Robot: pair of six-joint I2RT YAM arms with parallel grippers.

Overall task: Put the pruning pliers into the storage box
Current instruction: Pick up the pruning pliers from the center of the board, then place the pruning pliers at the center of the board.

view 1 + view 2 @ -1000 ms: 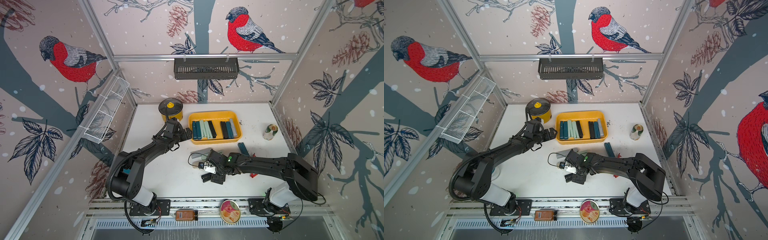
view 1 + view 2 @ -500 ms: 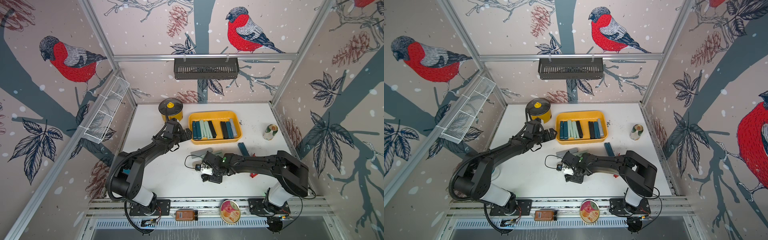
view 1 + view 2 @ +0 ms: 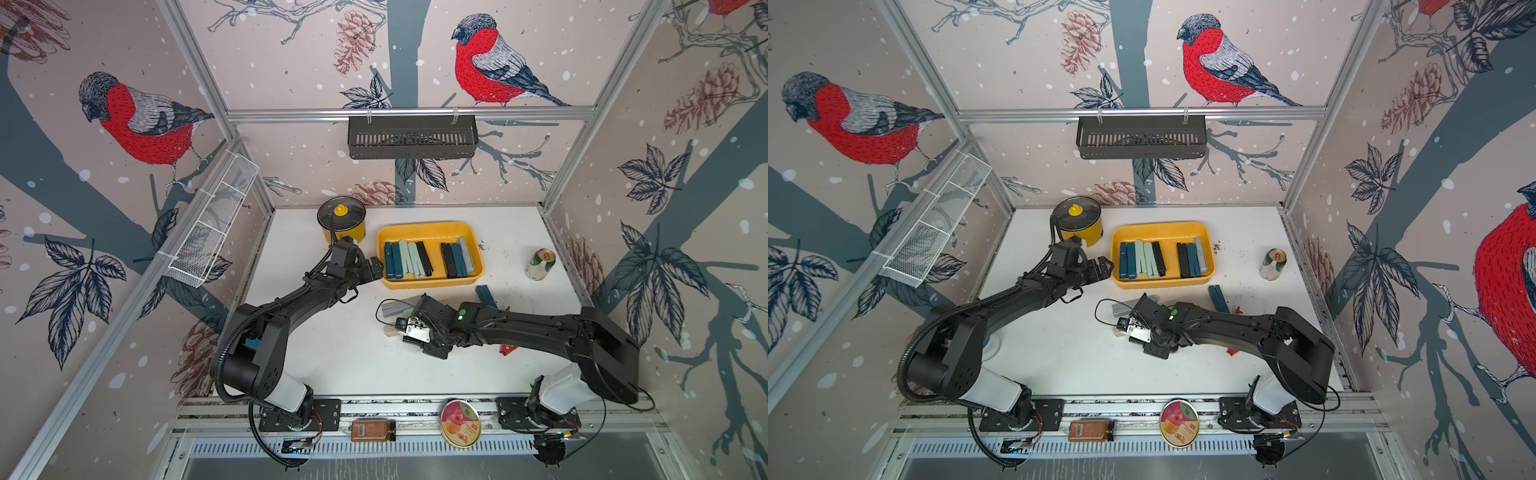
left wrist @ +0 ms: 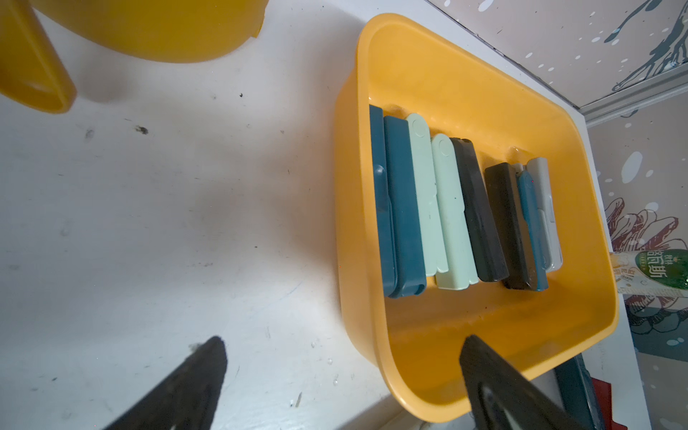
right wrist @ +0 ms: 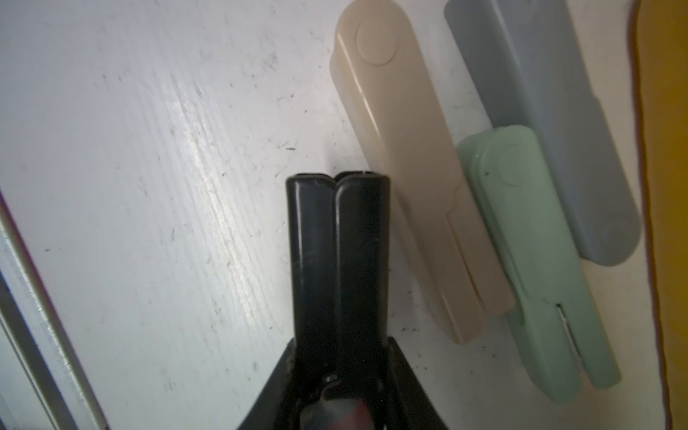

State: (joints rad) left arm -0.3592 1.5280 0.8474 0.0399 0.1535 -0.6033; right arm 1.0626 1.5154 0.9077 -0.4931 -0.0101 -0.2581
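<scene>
Right wrist view first: the right tool (image 5: 340,348) is clamped on a black pliers (image 5: 337,242), whose two bars are squeezed side by side and poke out past the fingers over the white desk (image 5: 149,186). I can't tell if it's touching the desk. Right next to it, lying flat and packed close together, are a beige pliers (image 5: 405,178), a mint pliers (image 5: 521,253) and a grey pliers (image 5: 540,111). A strip of the yellow storage box (image 5: 666,186) shows just past them. In the left wrist view, the left tool (image 4: 344,339) has its fingers spread wide with nothing between them. One finger is over bare desk and the other crosses the box's near corner, though I can't say whether it touches. Eight pruning pliers (image 4: 452,216) lie side by side on the box floor: two teal, two mint and a black one, then a gap, then black, teal and grey. The yellow pot (image 4: 167,29) is just off to the side. In both top views the box sits toward the back of the desk, between the pot and a can (image 3: 541,264) standing well apart from it. The left tool is just beside the box's short side nearest the pot. The right arm stretches across in front of the box, its head down by the grey and beige ones. A teal pliers (image 3: 484,295) lies on the desk just outside the box's front rim. A red pliers (image 3: 507,350) peeks out from under the right arm.
</scene>
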